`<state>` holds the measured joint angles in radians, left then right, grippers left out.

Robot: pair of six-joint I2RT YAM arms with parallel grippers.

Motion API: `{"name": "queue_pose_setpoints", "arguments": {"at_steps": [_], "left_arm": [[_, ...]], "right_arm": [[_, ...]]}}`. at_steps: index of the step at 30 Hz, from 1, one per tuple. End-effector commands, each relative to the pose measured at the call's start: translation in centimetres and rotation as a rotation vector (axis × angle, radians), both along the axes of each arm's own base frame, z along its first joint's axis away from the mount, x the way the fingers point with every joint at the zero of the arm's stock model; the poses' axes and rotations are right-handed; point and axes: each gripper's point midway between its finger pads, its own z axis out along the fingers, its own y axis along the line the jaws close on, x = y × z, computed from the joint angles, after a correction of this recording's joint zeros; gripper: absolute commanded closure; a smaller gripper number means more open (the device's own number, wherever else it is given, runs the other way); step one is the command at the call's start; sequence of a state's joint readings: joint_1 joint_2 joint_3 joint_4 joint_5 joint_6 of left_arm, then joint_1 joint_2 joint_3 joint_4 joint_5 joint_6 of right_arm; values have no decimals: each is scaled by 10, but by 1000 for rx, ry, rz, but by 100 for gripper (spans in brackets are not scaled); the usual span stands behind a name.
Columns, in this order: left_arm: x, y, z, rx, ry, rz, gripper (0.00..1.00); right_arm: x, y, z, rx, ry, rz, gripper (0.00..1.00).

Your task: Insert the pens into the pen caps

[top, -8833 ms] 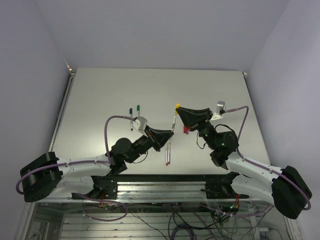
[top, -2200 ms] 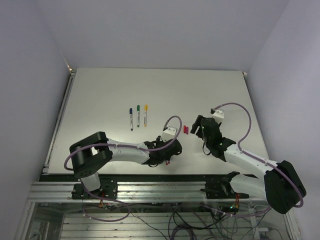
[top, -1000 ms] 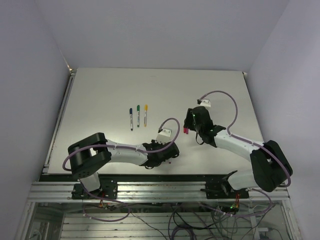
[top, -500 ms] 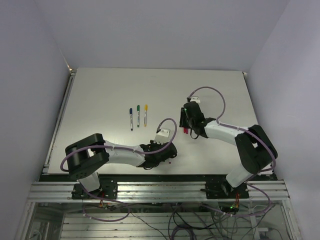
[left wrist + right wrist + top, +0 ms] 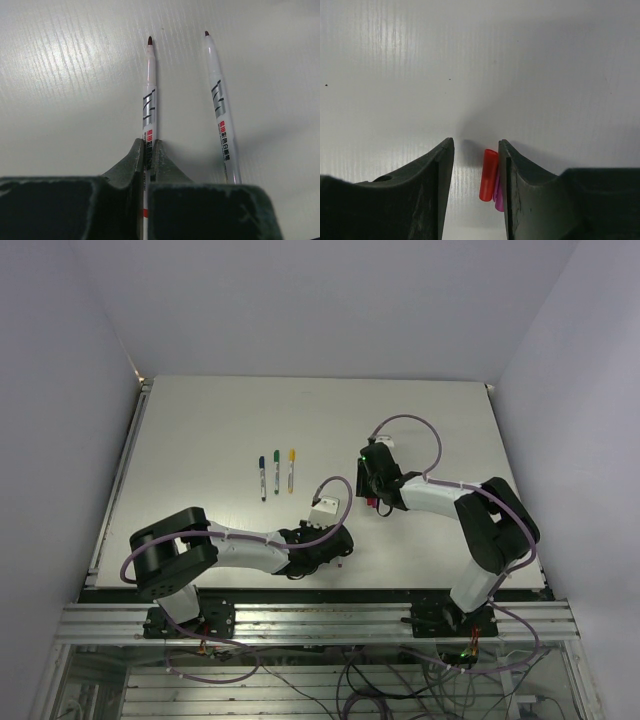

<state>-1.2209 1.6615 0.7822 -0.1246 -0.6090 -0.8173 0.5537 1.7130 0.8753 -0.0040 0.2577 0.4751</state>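
table point(image 5: 200, 420): pale, both arms reaching over it
left gripper point(image 5: 148, 150): clamped on the held pen point(image 5: 149, 95), close to the near edge, about midway along it
right gripper point(image 5: 475, 150): fingers apart, low, right of the table's middle
held pen: dark tip bare
loose pen point(image 5: 218, 100): just beside the held pen, not touching, uncapped
capped pens point(image 5: 276, 472): three in a row, left of the middle
red cap point(image 5: 488, 175): on the table between the right gripper's fingers
magenta cap point(image 5: 497, 199): touching the red cap

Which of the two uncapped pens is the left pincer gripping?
The left-hand pen in the left wrist view: the left pincer is shut on its barrel, while the other pen lies free beside it.
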Motion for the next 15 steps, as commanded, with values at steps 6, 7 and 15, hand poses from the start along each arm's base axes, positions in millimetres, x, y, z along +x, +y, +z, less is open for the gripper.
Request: {"name": "queue_pose_setpoints", "arguments": {"at_steps": [6, 7, 15], "left_arm": [[-40, 36, -55, 156, 203, -46, 93], [-40, 36, -55, 157, 202, -47, 93], [-37, 33, -54, 164, 194, -50, 93]], "right_arm": [[1, -2, -4, -15, 11, -9, 60], [0, -1, -5, -12, 13, -7, 60], [-13, 2, -9, -10, 29, 9, 59]]}}
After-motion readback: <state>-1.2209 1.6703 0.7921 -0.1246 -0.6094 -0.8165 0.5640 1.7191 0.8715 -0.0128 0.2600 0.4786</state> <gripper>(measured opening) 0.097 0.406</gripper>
